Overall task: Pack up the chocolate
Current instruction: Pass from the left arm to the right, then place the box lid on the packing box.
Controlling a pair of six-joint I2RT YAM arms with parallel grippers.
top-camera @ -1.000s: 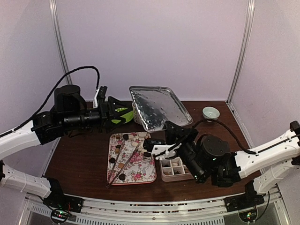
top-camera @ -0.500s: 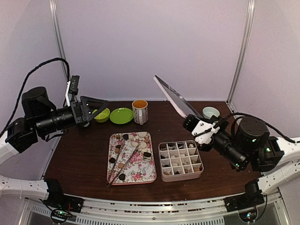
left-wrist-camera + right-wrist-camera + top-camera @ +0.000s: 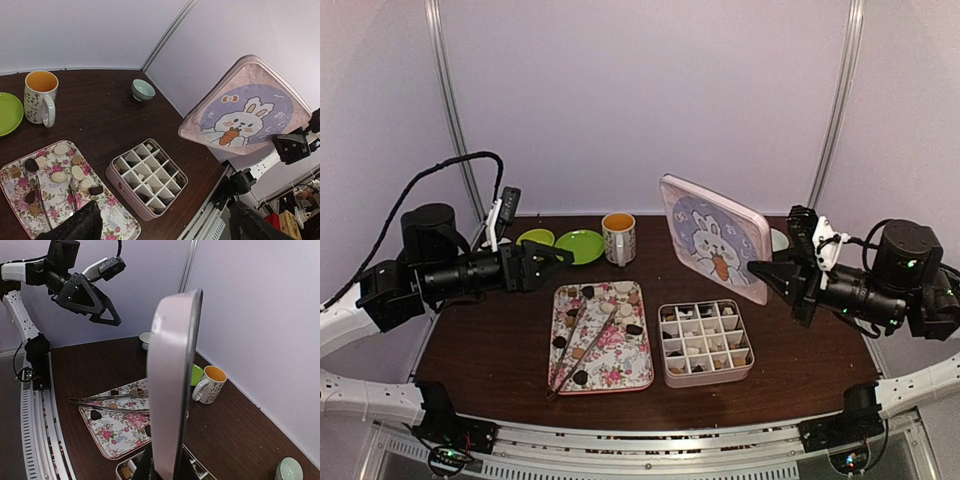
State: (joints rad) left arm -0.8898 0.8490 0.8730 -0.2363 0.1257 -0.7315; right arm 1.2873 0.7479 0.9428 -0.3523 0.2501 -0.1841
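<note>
Top cam: the right gripper (image 3: 761,268) is pinched tight on the edge of the lid (image 3: 713,237). It holds the lid up on edge in the air, bunny side to the camera, just behind the compartment box (image 3: 706,343). Some of the chocolate (image 3: 634,329) sits on the floral tray (image 3: 642,378) beside the box, sharing it with the tongs (image 3: 588,345). Pieces look to be in most of the box cells, but it's too small here to say which. The left gripper (image 3: 545,262) is spread wide, holding nothing, and hovers near the green plates (image 3: 579,246).

Left wrist cam: its own fingers (image 3: 82,225) are wide apart at the bottom of the shot, over the tray and box. Most cells look filled, so I'd say the box is ready for its lid.

Right wrist cam: the lid is edge-on and blocks most of the view.

My take is to put that lid onto the compartment box next. It's a tall panel held by one edge, so move it slowly or it'll swing. The mug (image 3: 212,382) and little bowl (image 3: 289,469) crowd the back, so steer clear of them.
</note>
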